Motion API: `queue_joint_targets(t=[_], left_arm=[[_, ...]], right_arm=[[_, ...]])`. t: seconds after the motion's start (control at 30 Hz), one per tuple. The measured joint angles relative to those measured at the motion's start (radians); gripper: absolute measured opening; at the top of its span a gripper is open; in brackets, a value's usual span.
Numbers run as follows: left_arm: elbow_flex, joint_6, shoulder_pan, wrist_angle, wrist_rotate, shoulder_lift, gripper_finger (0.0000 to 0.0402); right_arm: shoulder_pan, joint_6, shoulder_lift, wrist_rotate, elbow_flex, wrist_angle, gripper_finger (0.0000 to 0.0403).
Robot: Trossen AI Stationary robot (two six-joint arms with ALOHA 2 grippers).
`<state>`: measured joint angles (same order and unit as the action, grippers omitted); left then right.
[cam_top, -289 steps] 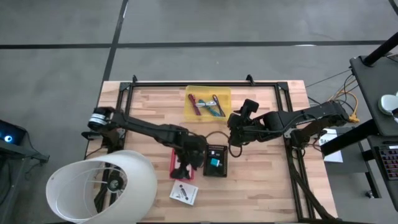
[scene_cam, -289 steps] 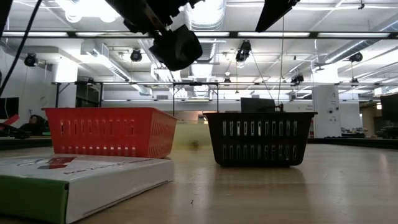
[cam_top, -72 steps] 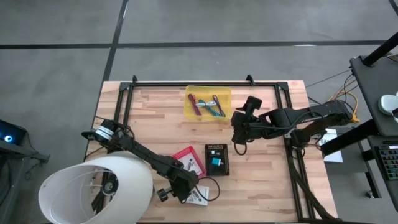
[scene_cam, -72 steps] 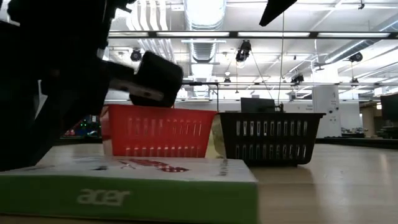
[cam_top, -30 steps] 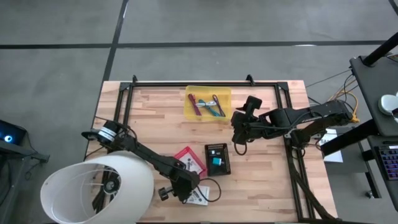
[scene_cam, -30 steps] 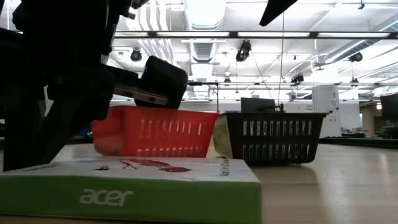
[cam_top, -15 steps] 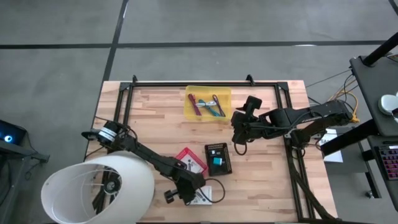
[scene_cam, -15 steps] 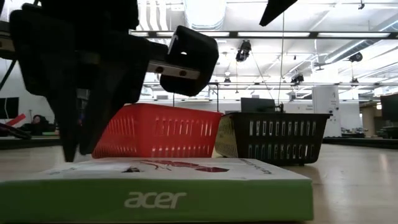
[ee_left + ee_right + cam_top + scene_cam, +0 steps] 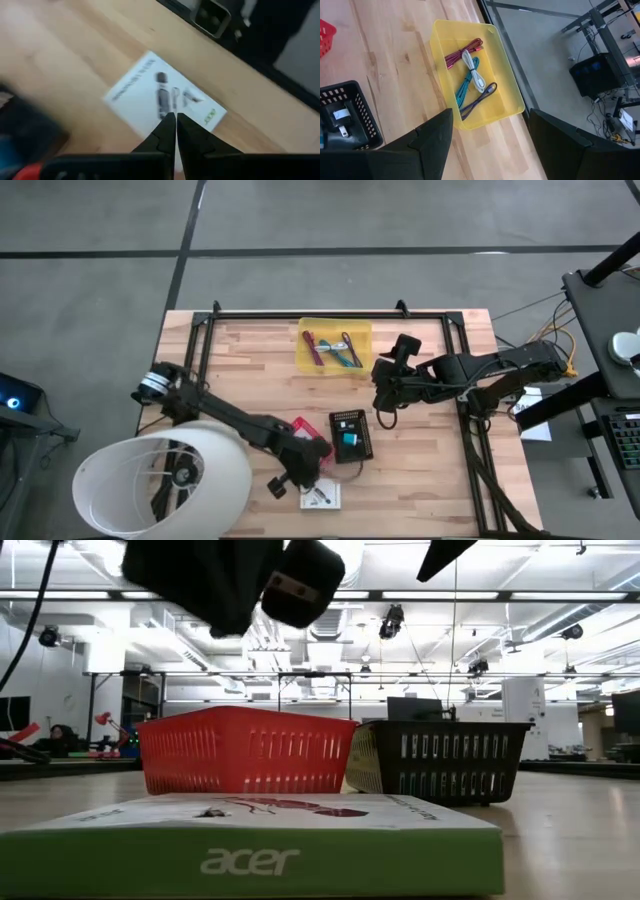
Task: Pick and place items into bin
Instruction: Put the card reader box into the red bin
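Observation:
A white box [image 9: 321, 496] with a green "acer" side [image 9: 250, 860] lies flat on the table near its front edge. My left gripper [image 9: 307, 472] hangs shut above it, clear of it, its fingertips [image 9: 172, 122] pointing down at the box's printed top [image 9: 150, 85]. Behind the box stand a red basket [image 9: 245, 750] and a black basket [image 9: 348, 438] holding a blue piece and a white piece [image 9: 339, 115]. A yellow bin [image 9: 507, 95] holds magenta, white, teal and purple cords [image 9: 470, 70]. My right gripper [image 9: 490, 145] hovers open right of the bin.
A black metal frame [image 9: 330, 312] runs along the table's far edge and down both sides. A big white lamp shade [image 9: 160, 480] stands off the table's front left corner. Bare wood [image 9: 420, 470] lies right of the black basket.
My left gripper shut, then pushed the white box, which slid and turned so that its long green side faces the table's near edge. Then the gripper rose clear of the box and drew a little toward the far edge. The box has since lain still.

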<state>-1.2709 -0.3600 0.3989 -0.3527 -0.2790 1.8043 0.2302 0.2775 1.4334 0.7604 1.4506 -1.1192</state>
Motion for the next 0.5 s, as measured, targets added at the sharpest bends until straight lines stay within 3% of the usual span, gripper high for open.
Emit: queue_joint_targets(t=[0.5], left_arm=[[0.002,0.327,-0.173,-0.059,0.026,-0.236,0.0000]], right_arm=[[0.000,0.024,0.000,-0.001,0.000,0.001,0.0247]])
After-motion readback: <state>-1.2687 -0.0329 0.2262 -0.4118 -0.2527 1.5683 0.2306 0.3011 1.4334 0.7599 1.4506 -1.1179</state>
